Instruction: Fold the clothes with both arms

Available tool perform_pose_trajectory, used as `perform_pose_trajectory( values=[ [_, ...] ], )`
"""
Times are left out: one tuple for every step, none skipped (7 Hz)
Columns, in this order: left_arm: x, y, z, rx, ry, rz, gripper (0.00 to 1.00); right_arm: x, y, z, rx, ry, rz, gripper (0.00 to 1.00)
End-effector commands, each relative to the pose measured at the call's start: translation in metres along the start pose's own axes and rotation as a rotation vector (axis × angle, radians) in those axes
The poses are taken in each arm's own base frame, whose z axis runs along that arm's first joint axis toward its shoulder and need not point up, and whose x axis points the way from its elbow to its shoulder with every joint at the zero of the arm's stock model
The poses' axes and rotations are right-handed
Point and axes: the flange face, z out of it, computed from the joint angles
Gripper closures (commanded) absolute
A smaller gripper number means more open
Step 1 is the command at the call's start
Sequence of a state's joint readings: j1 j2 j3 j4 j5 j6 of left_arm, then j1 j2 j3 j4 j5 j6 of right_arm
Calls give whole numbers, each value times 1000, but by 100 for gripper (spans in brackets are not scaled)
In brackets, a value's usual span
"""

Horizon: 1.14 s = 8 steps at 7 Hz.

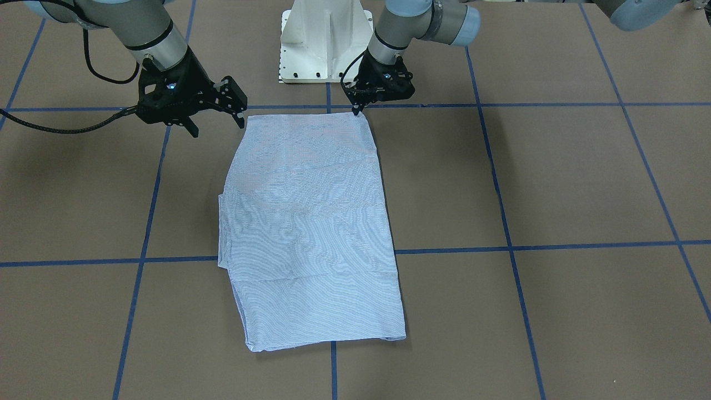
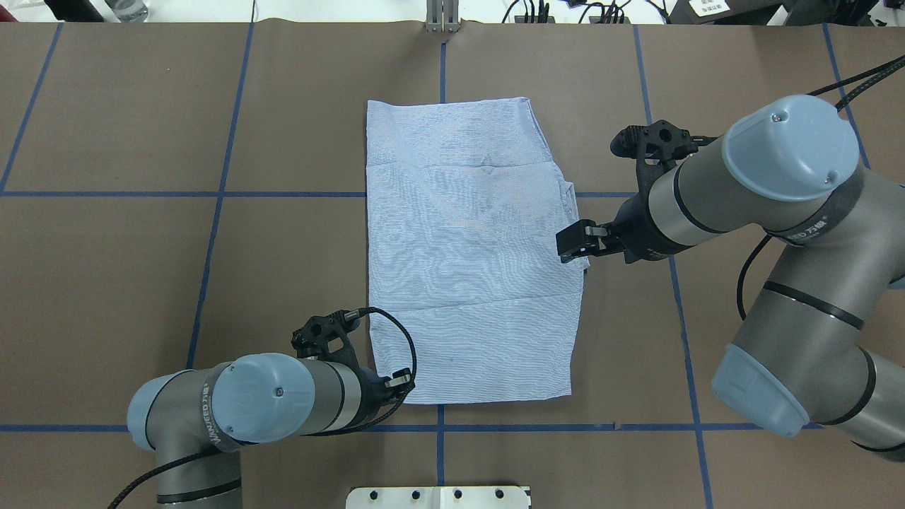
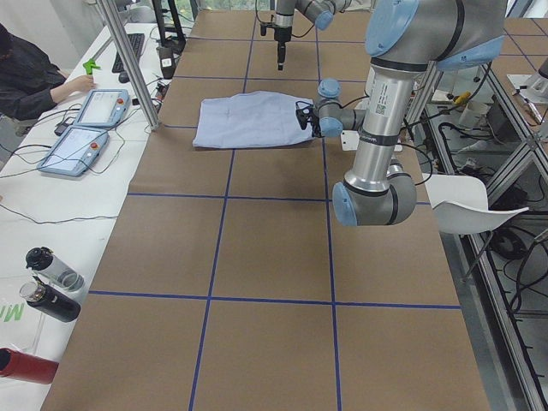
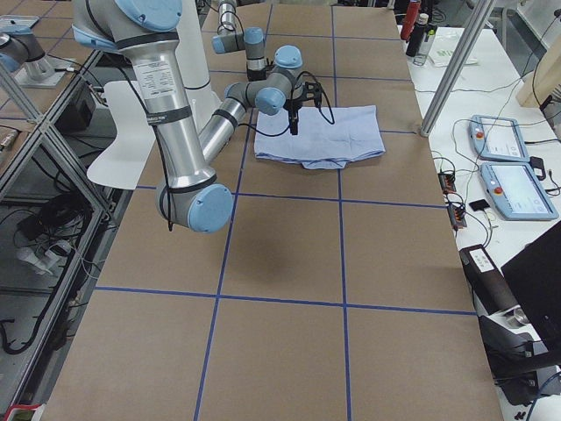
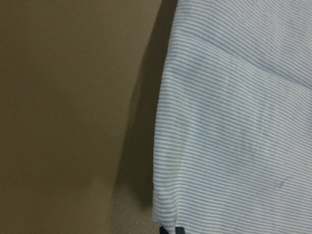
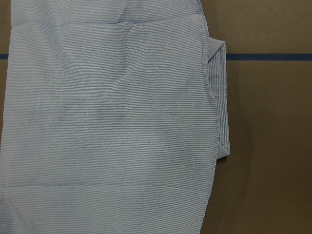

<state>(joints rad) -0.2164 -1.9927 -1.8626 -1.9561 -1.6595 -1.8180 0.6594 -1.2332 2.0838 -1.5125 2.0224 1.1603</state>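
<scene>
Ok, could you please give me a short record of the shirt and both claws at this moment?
shirt: light blue striped, folded into a rough rectangle, lying flat on the table
stray part: narrow folded strip sticking out of the shirt's edge on the robot's right
left claw: tips down at the shirt's corner nearest the robot, on its left; grip unclear
right claw: open, down at the shirt's edge on the robot's right
</scene>
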Motion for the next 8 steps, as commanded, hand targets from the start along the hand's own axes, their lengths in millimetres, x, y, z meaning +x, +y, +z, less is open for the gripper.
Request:
perform_pose_trajectory(
  values=[
    [1,-12,-4,17,4,-8,100,-20,22,17,-16,2,118,0],
    [1,-18,-6,23,6,-10,100,-34,44,36,1,21,184,0],
    [0,-19,-5,25,4,-6,100,-46,71,60,19,48,236,0],
    [-1,-19,-4,26,1,-6,100,-54,90,71,22,55,282,0],
    [-1,-19,-5,25,2,-6,100,-57,104,85,19,72,332,0],
    [-1,-20,-3,26,-1,-6,100,-57,114,99,2,94,361,0],
    [-1,-20,-3,26,-1,-6,100,-57,121,108,-8,110,413,0],
    [-1,-19,-3,25,-1,-5,100,-55,126,117,-18,126,455,0]
  ],
)
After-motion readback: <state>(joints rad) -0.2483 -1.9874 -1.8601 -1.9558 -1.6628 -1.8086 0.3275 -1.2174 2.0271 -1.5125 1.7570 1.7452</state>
